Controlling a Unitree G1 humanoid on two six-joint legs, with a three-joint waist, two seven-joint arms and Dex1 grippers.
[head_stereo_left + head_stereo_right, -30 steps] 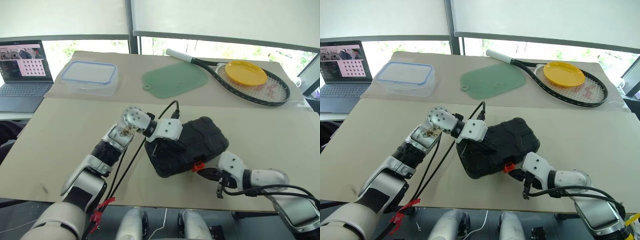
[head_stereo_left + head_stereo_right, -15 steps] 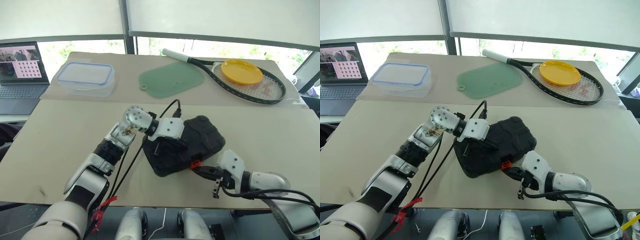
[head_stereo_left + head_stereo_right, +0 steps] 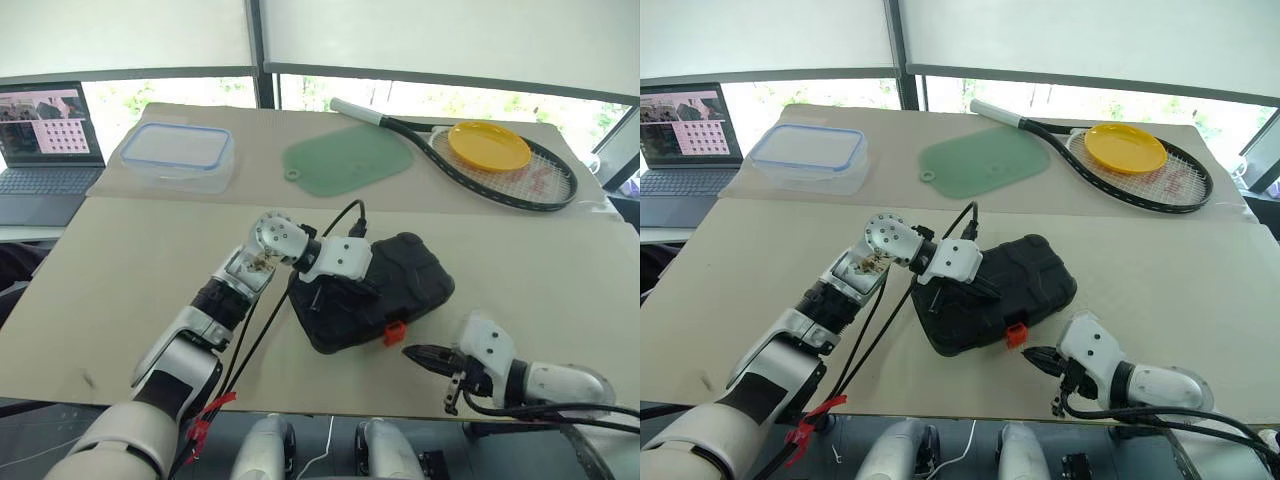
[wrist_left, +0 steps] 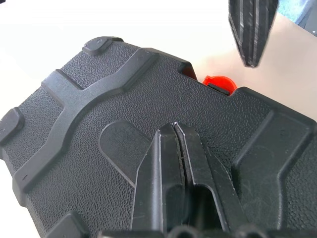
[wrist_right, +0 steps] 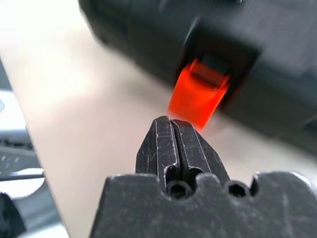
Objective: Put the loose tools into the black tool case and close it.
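On the near table your black tool case lay closed, rigid moulded plastic, best worked at its orange latch; left gripper clenched empty on the lid, right gripper clenched empty beside it.

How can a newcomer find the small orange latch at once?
Start at the black tool case, closed in the middle of the near table. Follow its edge nearest the robot to the orange latch. It is the one bright spot on the black shell, just ahead of the shut right gripper.
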